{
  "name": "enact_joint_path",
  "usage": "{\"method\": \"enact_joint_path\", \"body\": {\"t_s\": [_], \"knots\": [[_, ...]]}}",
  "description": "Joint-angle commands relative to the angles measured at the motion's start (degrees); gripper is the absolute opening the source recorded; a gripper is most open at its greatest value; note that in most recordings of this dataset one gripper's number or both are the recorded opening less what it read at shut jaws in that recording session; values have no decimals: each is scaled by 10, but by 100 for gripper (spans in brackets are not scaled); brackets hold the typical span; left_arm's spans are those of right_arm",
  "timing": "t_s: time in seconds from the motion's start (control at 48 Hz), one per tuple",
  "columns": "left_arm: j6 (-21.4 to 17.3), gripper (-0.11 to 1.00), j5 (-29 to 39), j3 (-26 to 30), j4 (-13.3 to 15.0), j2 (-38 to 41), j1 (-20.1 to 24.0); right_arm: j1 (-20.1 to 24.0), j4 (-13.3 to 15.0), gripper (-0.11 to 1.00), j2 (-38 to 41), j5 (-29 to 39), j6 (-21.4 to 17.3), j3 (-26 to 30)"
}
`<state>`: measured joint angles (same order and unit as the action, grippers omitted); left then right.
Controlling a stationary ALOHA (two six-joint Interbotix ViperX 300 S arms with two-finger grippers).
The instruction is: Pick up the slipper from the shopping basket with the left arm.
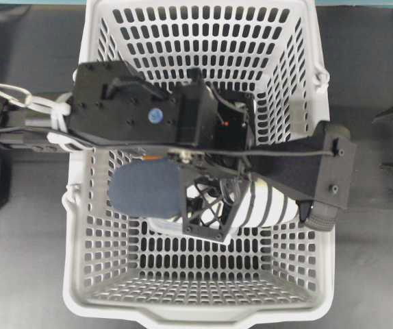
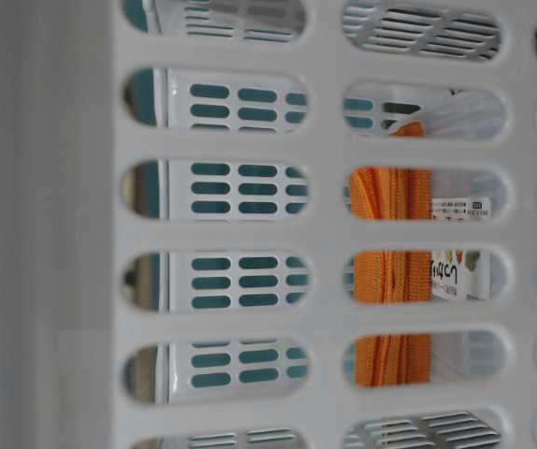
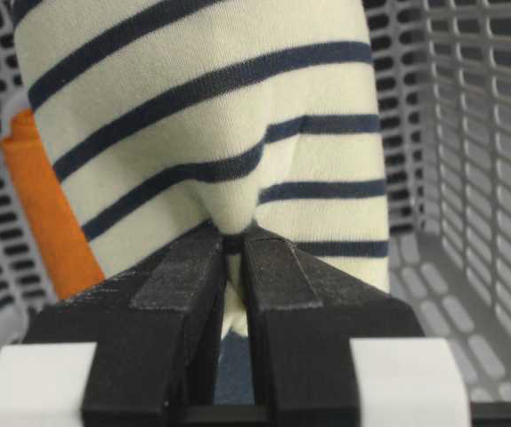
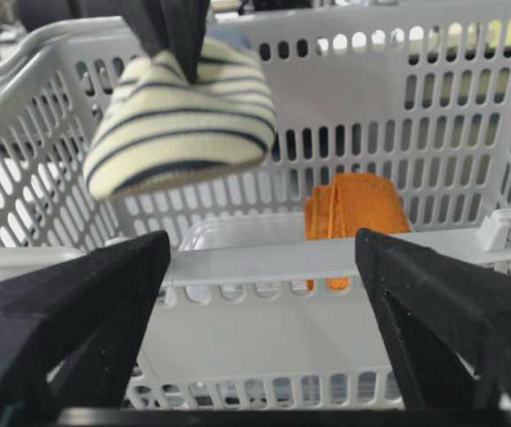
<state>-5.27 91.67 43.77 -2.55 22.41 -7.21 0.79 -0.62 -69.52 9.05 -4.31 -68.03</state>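
The slipper [image 1: 145, 188] has a navy insole and a cream and navy striped upper [image 3: 202, 116]. My left gripper [image 3: 235, 242] is shut on a pinch of the striped upper. In the overhead view the left gripper [image 1: 241, 195] reaches down into the light grey shopping basket [image 1: 80, 226]. In the right wrist view the slipper [image 4: 180, 129] hangs from the left gripper's fingers [image 4: 175, 27], clear of the basket floor. My right gripper [image 4: 262, 240] is open and empty just outside the basket's rim [image 4: 327, 258]; it shows at the overhead view's right edge [image 1: 391, 142].
A folded orange cloth [image 4: 358, 209] lies in the basket against the far wall and also shows in the table-level view [image 2: 392, 281]. A clear plastic container [image 4: 238, 233] lies beside the cloth. A labelled package [image 2: 456, 271] shows through the wall slots.
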Motion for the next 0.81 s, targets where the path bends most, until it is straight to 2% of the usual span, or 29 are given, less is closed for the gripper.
{"method": "enact_joint_path", "body": {"t_s": [0.0, 0.271, 0.437, 0.791], "knots": [[1, 5, -43, -25, -2, -33, -4, 1, -2, 80, 2, -5, -1, 4], [1, 5, -71, -113, -2, -73, -2, 1, -2, 80, 1, -5, -1, 5], [0, 5, -138, -161, -1, -98, -3, 1, -2, 80, 0, -5, -2, 5], [-3, 5, -141, -171, -2, -101, -1, 1, -2, 80, 0, -5, -2, 4]]}}
